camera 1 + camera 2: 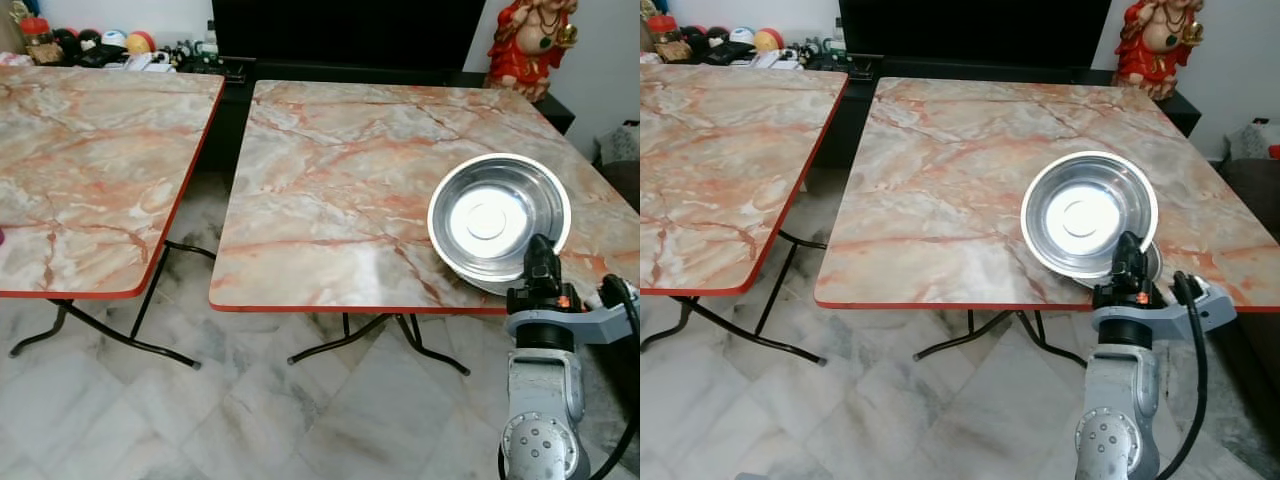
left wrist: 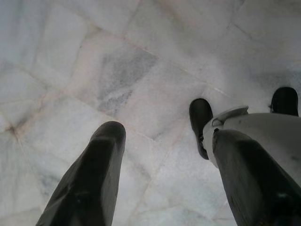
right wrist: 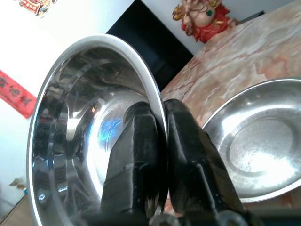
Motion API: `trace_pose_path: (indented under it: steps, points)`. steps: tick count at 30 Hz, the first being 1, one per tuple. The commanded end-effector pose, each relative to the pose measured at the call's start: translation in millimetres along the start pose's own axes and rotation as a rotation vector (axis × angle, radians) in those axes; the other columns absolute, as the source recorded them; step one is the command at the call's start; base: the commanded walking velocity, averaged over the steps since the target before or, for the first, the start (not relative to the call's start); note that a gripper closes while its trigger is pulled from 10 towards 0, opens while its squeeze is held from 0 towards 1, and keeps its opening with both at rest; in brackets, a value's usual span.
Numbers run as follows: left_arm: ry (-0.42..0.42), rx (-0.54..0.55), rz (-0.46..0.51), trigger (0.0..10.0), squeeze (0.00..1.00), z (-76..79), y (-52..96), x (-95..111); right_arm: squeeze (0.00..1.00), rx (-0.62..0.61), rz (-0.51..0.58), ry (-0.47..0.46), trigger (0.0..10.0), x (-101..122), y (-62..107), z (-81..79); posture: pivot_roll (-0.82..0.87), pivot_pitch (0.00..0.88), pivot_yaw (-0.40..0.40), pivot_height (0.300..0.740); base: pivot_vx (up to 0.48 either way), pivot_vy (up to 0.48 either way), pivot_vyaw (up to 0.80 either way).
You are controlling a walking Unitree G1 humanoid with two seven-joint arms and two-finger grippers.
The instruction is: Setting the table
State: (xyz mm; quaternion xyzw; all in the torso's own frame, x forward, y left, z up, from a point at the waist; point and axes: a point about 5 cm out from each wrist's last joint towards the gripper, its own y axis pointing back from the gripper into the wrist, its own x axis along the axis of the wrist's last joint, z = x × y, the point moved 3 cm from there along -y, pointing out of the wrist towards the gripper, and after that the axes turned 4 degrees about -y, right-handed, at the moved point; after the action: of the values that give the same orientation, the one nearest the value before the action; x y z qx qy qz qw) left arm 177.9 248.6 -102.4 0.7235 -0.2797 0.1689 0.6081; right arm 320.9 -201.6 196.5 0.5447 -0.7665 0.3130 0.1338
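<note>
While your right gripper point(image 1: 541, 262) sits at the near right edge of the right desk point(image 1: 330, 190), its jaws are clenched on the rim of a steel bowl point(image 3: 89, 127), one finger inside the wall, one outside. The right wrist view shows that bowl tipped up on edge, held clear of a second steel bowl point(image 3: 256, 141) that rests flat on the marble-pattern top. From the head views you see a shiny bowl over the desk's near right corner, just ahead of the gripper; the second bowl's rim shows below the held one there.

Both desks have pink-orange veined tops with red edging and black folding legs. The left desk point(image 1: 90, 170) stands beside the right one with a narrow gap between them.

The floor point(image 1: 300, 420) is pale grey marble tile. Behind the desks you get a black cabinet point(image 1: 350, 40) against a white wall, a red and gold figurine point(image 1: 530, 45) at its right end, and small clutter point(image 1: 100, 48) at the far left.

Your left gripper point(image 2: 160, 174) hangs over the floor, jaws released and wide apart, nothing between them. The left wrist view also catches the robot's own black foot point(image 2: 200, 122) on the tile.
</note>
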Motion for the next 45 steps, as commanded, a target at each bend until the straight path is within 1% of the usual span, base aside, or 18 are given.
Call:
trace_pose_path:
  steps: [1, 9, 13, 20, 25, 35, 45]
  points:
    - [-0.007, -0.005, -0.033, 10.0, 0.00, 0.6, 2.5, -11, 0.00, 0.013, 0.007, 0.000, 10.0, 0, -2.5, -5.1, -0.02, 0.134, -0.028, 0.740, 0.000, 0.000, 0.00]
    - [-0.009, -0.010, -0.031, 10.0, 0.00, 1.2, 2.3, -10, 0.00, 0.015, 0.008, 0.000, 10.0, 0, -3.3, -5.8, -0.02, 0.134, -0.030, 0.740, 0.000, 0.000, 0.00]
    - [-0.011, -0.009, -0.034, 10.0, 0.00, 2.0, 2.2, -10, 0.00, -0.036, -0.002, 0.008, 10.0, -2, -2.0, 1.5, -0.02, 0.135, -0.033, 0.740, 0.263, 0.000, 0.00]
    - [-0.012, -0.008, -0.034, 10.0, 0.00, 1.7, 2.2, -10, 0.00, -0.042, 0.000, 0.007, 10.0, -3, -3.1, 2.2, -0.02, 0.136, -0.032, 0.740, 0.273, 0.000, -0.65]
    - [-0.012, -0.005, -0.039, 10.0, 0.00, 0.8, 2.8, -12, 0.00, -0.046, 0.018, 0.000, 10.0, -2, -2.1, 2.4, -0.02, 0.137, -0.030, 0.740, 0.294, 0.000, 0.00]
    - [-0.015, -0.004, -0.038, 10.0, 0.00, 1.1, 2.8, -12, 0.00, -0.050, 0.014, 0.005, 10.0, -3, -2.2, 3.1, -0.02, 0.137, -0.031, 0.740, 0.290, 0.000, 0.00]
    - [-0.011, -0.010, -0.043, 10.0, 0.00, 2.5, 3.0, -13, 0.00, -0.167, -0.020, 0.040, 10.0, -14, -2.1, 19.2, -0.01, 0.138, -0.033, 0.740, 0.000, 0.000, 0.00]
